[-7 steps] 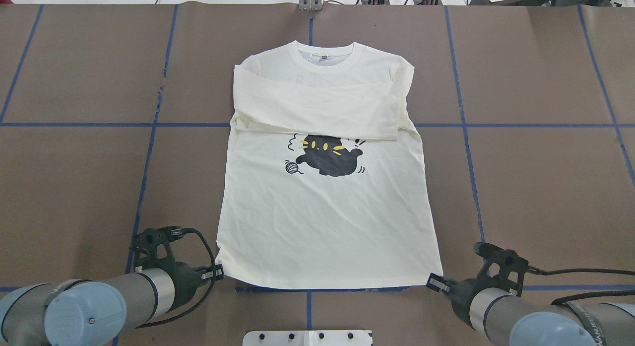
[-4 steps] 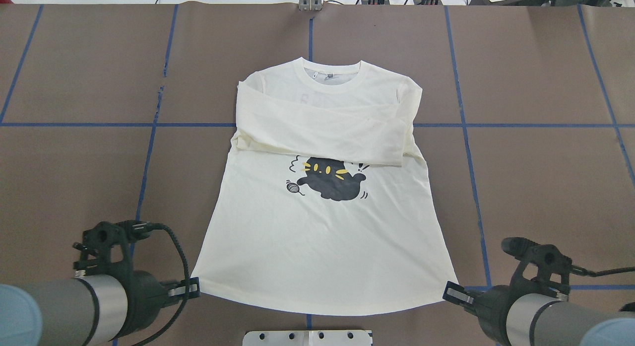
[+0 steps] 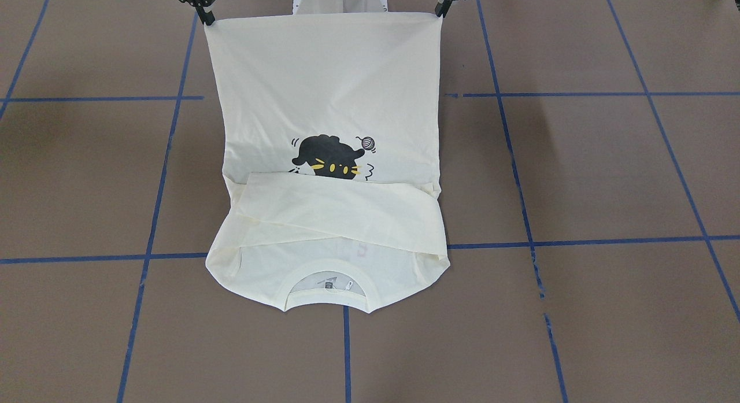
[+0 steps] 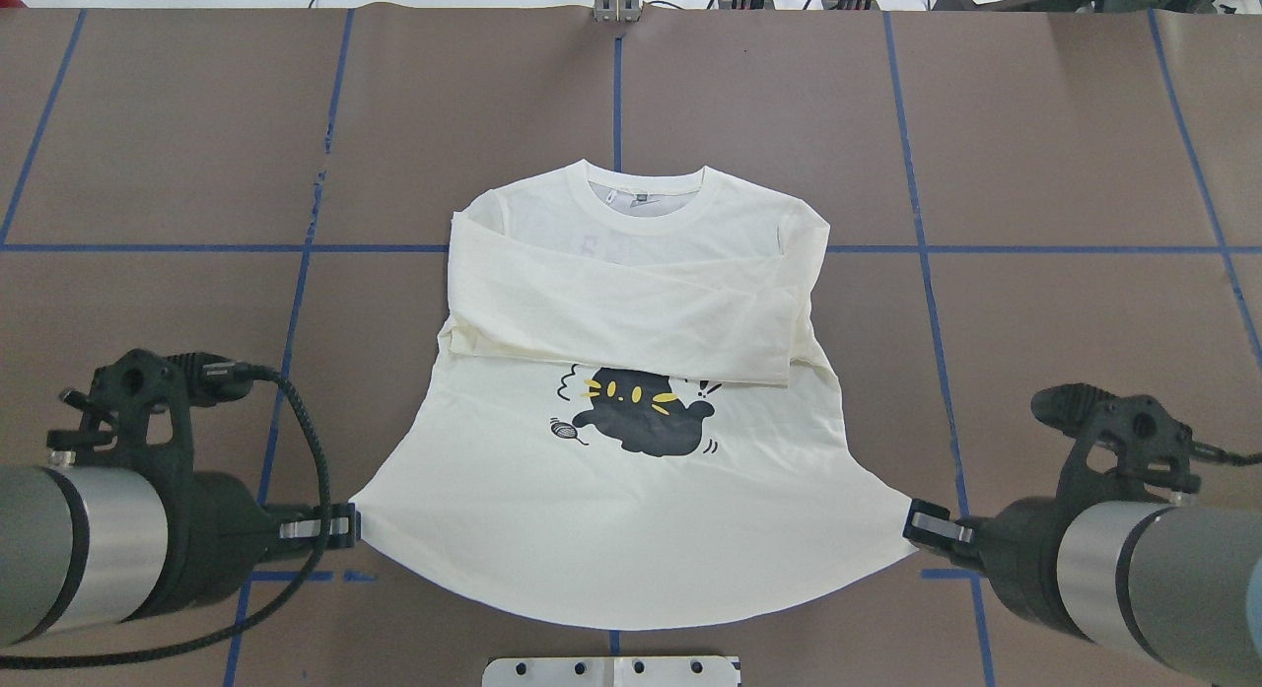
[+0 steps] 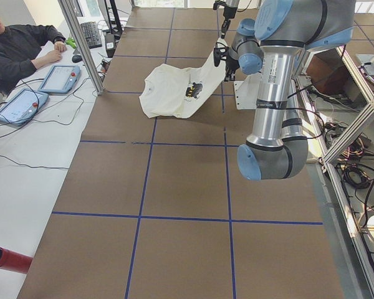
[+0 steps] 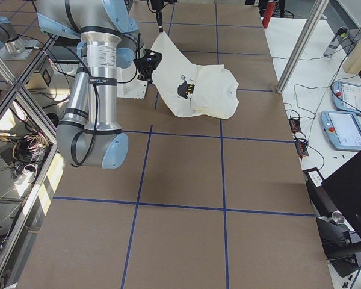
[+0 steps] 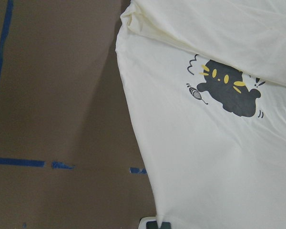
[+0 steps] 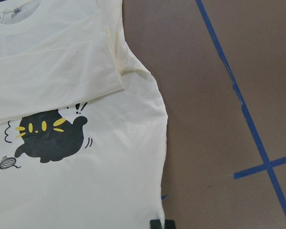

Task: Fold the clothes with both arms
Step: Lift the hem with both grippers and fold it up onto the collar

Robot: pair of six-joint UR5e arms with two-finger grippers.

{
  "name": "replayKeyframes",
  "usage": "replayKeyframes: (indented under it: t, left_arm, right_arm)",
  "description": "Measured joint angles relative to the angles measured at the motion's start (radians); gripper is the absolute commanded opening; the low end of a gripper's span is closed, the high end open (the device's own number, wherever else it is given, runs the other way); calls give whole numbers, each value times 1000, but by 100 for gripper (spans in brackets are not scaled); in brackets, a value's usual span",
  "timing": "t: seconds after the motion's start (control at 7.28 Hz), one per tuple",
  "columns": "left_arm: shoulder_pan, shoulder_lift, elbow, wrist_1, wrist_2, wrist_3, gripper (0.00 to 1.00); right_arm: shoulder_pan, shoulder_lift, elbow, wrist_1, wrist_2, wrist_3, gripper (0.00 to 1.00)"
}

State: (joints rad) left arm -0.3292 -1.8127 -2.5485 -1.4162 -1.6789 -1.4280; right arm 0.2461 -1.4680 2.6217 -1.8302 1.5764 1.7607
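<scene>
At lower left of the overhead view I see my left tool point(image 4: 340, 525) clenched on one hem corner of the cream T-shirt point(image 4: 631, 529), mid-frame with cat print up, sleeves folded across its chest and collar on the tabletop point(image 4: 148, 174), while at lower right my right tool point(image 4: 922, 525) grips the other corner.

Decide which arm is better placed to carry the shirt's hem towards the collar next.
Neither clearly: the left end effector and right end effector each grip one hem corner of the T-shirt, held off the table at matching height. Probably both should move together.
</scene>
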Motion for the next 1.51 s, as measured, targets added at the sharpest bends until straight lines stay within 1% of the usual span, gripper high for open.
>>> replayKeyframes:
  t: [0.14, 0.27, 0.41, 0.55, 0.69, 0.82, 1.1, 1.24, 1.51]
  left_arm:
    - [-93, -51, 49, 16, -33, 91, 0]
    - [-187, -102, 124, 22, -67, 176, 0]
    - [-266, -157, 220, 21, -89, 245, 0]
    - [-330, -206, 319, 6, -100, 301, 0]
    - [-379, -239, 406, -28, -103, 339, 0]
    - [-413, -259, 491, -79, -105, 363, 0]
    - [-446, -301, 657, -183, -102, 386, 0]
    - [-450, -321, 739, -240, -99, 389, 0]
    - [-448, -376, 947, -372, -91, 389, 0]
  right_arm:
    - [100, 103, -50, -64, 64, -70, 0]
    - [205, 205, -138, -109, 116, -144, 0]
    - [299, 274, -230, -124, 162, -223, 0]
    - [372, 309, -311, -118, 196, -294, 0]
    - [424, 339, -388, -96, 210, -344, 0]
    - [461, 366, -469, -59, 216, -374, 0]
    - [508, 400, -639, 64, 217, -405, 0]
    - [519, 411, -724, 128, 215, -410, 0]
    - [525, 455, -923, 264, 210, -412, 0]
